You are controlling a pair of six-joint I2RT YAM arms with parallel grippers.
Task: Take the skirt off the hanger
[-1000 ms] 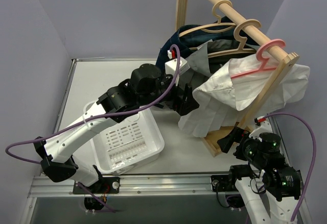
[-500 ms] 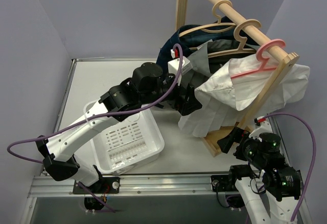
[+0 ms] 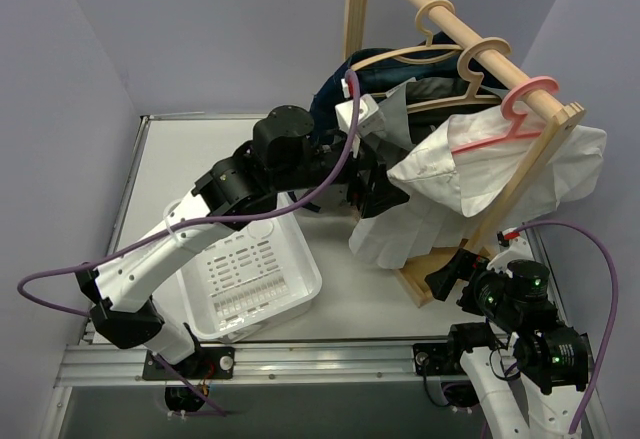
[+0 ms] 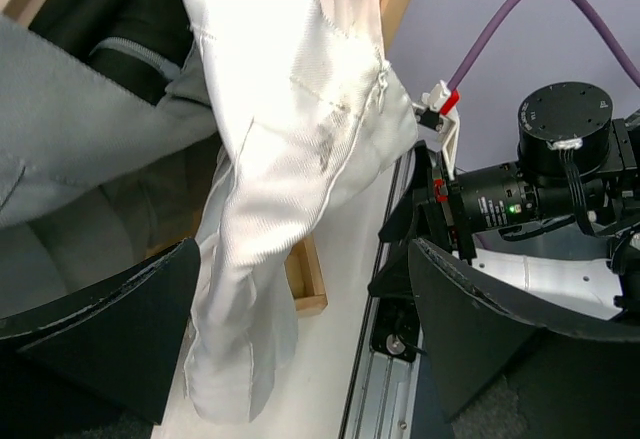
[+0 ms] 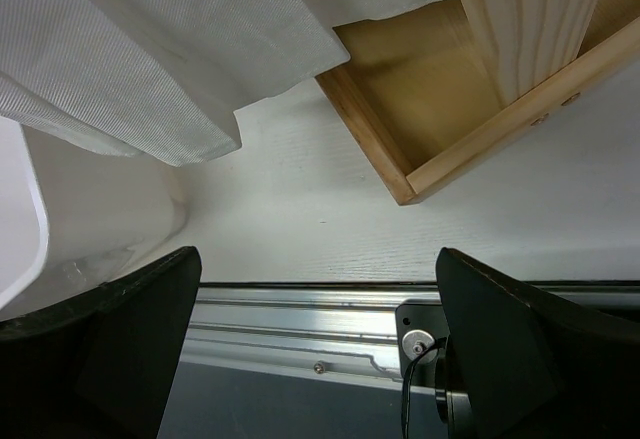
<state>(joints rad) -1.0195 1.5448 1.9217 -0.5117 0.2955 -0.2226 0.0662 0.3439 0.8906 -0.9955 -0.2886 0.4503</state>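
A white skirt (image 3: pixel 470 174) hangs from a pink hanger (image 3: pixel 512 119) at the near end of the wooden rail. My left gripper (image 3: pixel 380 194) is open at the skirt's left edge, under the neighbouring clothes. In the left wrist view the skirt (image 4: pixel 290 109) drops between the spread fingers (image 4: pixel 110 329) without being pinched, and the left gripper (image 4: pixel 300 251) holds nothing. My right gripper (image 3: pixel 450 274) rests low at the near right, by the rack's foot. In the right wrist view, the right gripper (image 5: pixel 318 259) is open over the table edge, with the skirt's hem (image 5: pixel 150 59) above it.
Behind the skirt, a grey garment (image 3: pixel 400 119) and a dark one (image 3: pixel 340 89) hang on wooden hangers (image 3: pixel 480 64). The rack's rail (image 3: pixel 450 21) slopes towards the near right, and its base frame (image 5: pixel 420 109) sits on the table. A white basket (image 3: pixel 250 279) stands under the left arm.
My left arm has swung up and to the right, bringing its open gripper closer under the hanging clothes by the skirt. The right arm has not moved.
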